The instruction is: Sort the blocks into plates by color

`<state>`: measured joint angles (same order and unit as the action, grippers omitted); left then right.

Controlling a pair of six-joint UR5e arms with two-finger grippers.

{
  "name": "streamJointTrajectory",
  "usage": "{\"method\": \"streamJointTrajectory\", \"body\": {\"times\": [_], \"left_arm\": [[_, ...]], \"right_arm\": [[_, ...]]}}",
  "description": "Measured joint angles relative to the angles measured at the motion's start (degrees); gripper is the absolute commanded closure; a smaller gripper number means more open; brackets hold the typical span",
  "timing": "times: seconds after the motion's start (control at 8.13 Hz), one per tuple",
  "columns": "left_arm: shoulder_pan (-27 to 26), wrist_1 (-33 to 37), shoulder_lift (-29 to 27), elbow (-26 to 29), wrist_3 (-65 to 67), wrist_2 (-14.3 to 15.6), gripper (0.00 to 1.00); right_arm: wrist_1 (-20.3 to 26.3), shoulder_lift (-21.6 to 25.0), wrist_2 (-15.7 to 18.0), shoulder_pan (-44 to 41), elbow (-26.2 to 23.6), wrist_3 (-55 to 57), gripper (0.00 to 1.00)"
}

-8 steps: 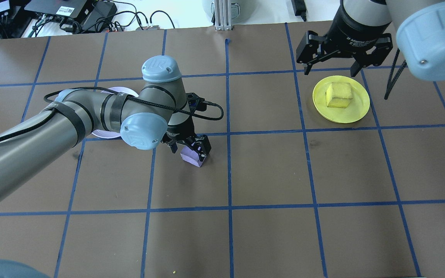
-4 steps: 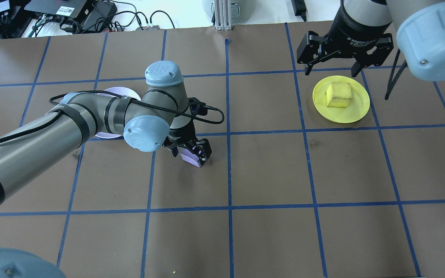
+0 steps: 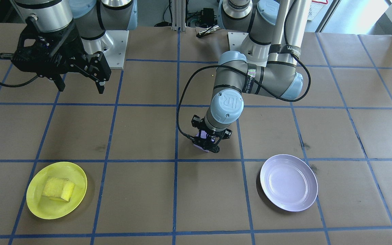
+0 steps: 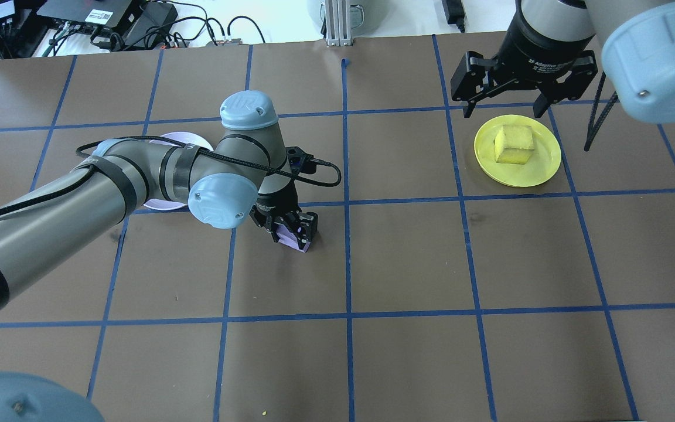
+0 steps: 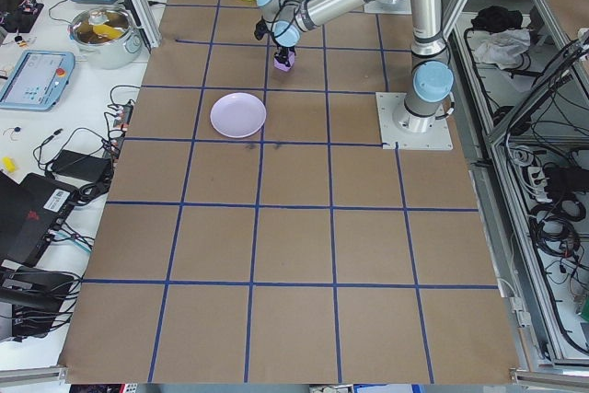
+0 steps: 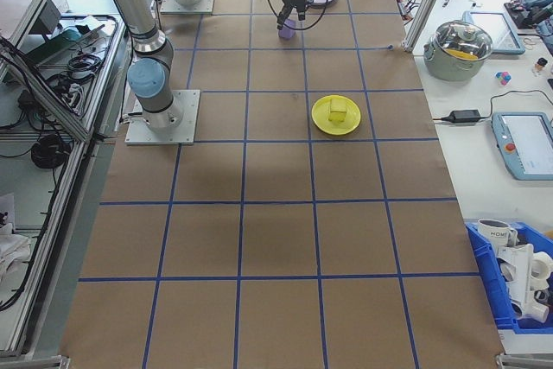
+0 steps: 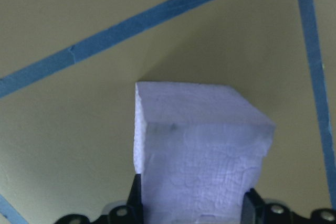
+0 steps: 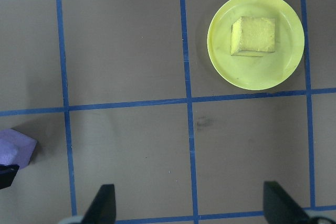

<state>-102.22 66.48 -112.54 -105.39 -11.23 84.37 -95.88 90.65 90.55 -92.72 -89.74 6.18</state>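
Across the brown table (image 4: 408, 258) with its blue tape grid, the lavender plate (image 3: 288, 182) sits bare at about four o'clock from the left gripper (image 3: 209, 143) in the front-facing view. At eight o'clock lies the yellow plate (image 3: 77, 178) with the yellow block (image 3: 58, 189) resting in it. Near the table's middle, the left gripper is clamped on the purple block (image 7: 202, 145), low over the paper. Up high, the right gripper (image 4: 505, 101) hangs with jaws spread wide and holds nothing, just beyond the yellow plate.

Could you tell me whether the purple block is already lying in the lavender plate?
No, the lavender plate lies bare in the front-facing view, while the purple block sits between the left gripper fingers, apart from it.
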Motion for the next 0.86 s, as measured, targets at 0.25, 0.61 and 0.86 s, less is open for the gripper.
{"method": "streamJointTrajectory", "body": {"times": [0.25, 0.61, 0.86], "left_arm": [[0.1, 2.0, 1.3, 0.3, 0.1, 0.2, 1.00], [2.7, 10.0, 4.2, 6.8, -0.4, 1.7, 1.00], [7.6, 13.5, 4.4, 13.9, -5.1, 4.0, 1.00]], "right_arm": [[1.8, 0.2, 0.0, 0.1, 0.0, -0.8, 0.00], [2.4, 0.4, 0.1, 0.1, 0.0, -1.0, 0.00], [2.4, 0.4, 0.1, 0.1, 0.0, -1.0, 0.00]]}}
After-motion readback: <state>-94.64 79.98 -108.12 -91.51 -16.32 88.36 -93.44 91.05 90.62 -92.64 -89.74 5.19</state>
